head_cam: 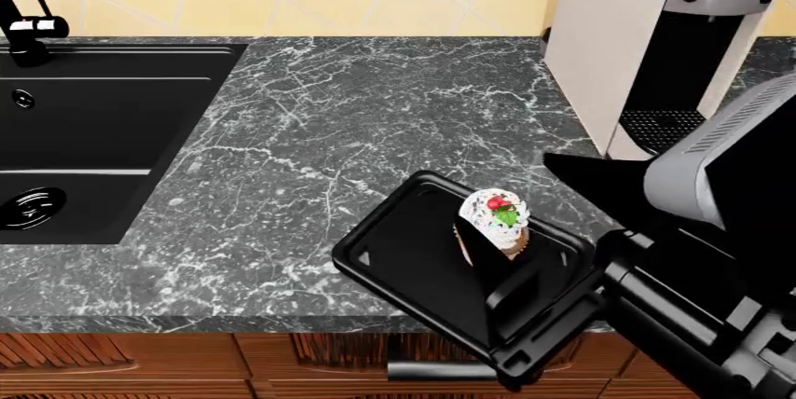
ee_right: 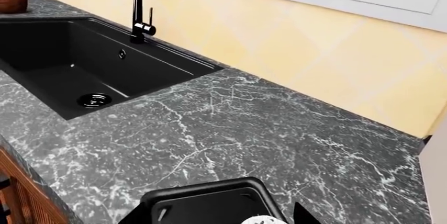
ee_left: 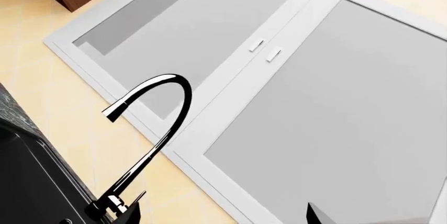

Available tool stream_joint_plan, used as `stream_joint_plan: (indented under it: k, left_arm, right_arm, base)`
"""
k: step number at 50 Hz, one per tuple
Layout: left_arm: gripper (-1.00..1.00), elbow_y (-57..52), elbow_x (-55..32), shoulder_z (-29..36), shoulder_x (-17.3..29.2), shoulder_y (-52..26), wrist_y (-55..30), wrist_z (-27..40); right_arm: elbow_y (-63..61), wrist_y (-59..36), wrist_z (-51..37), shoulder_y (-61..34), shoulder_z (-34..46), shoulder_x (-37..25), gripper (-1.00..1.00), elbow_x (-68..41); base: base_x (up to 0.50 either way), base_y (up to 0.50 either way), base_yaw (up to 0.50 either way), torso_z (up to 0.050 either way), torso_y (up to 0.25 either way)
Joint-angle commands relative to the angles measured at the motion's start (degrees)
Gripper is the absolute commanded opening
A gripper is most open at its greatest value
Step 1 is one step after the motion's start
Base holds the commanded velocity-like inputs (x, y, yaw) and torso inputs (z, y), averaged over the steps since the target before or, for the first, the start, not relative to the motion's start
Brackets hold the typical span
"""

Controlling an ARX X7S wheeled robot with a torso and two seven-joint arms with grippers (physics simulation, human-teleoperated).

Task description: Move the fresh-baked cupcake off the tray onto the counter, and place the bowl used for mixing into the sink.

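Counter [head_cam: 373, 119] of veined dark marble, yellow tiled wall [ee_right: 314, 51] behind; jaws open.

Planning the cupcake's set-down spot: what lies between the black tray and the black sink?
Only bare dark marble counter separates the flat black tray from the matte black sink, as shown in the head and right wrist views.
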State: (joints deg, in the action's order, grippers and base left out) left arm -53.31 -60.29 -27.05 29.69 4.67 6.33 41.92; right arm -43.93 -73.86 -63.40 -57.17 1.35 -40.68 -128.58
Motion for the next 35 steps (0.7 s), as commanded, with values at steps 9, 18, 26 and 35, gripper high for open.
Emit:
stream_joint_plan:
  k: [9, 18, 26, 35]
  left_arm:
    - [1.00, 0.18, 0.31, 0.56, 0.26, -0.28, 0.05, 0.26]
    - [1.00, 0.41, 0.56, 0.77, 0.12, -0.13, 0.26, 0.00]
    - [1.00, 0.28, 0.25, 0.68, 0.60, -0.26, 0.18, 0.48]
    - [1.00, 0.29, 0.24, 0.75, 0.72, -0.19, 0.27, 0.58]
  right_arm:
    - [0.00, -2.69, 3.51, 3.63, -2.32, 1.19, 1.00, 4.16]
    - [-0.62, -1.90, 3.42, 3.17, -2.61, -0.34, 1.00, 3.53]
    - [-1.04, -1.30, 3.29, 2.96, -2.66, -1.35, 1.00, 3.16]
    - [0.35, -4.34, 6.63, 6.49, -4.70, 0.81, 1.00, 7.77]
  base:
    - [0.00, 0.00, 0.00, 0.000, 0.000]
    - [0.00, 0.00, 0.00, 0.000, 0.000]
    - [0.00, 0.00, 0.00, 0.000, 0.000]
    - [0.00, 0.00, 0.00, 0.000, 0.000]
